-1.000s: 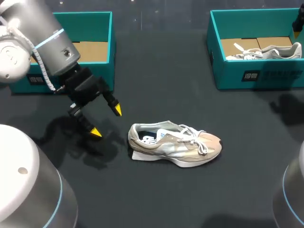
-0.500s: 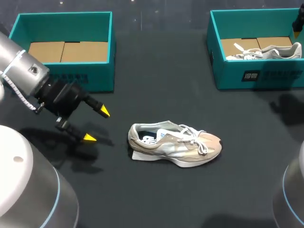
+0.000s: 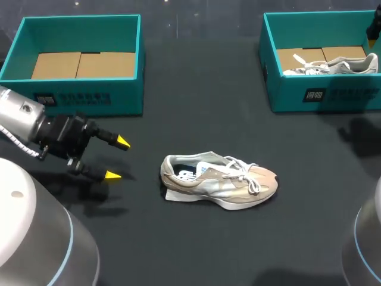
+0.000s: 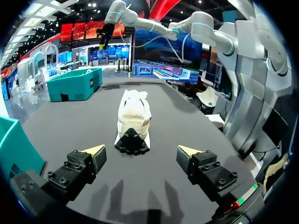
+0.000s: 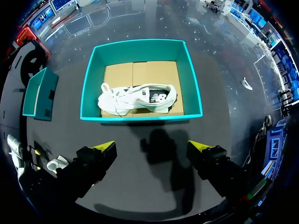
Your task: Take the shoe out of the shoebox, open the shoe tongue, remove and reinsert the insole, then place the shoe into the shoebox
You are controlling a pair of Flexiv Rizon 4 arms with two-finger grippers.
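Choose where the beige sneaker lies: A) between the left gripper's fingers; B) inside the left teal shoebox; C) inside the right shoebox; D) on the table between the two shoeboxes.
D: the beige sneaker rests on the black table, outside the left shoebox and the right shoebox, ahead of the open left gripper.

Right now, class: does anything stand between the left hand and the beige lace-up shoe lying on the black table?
Nothing visible does. The left hand, fingers open, points at the heel of the beige lace-up shoe, with only bare black table between them.
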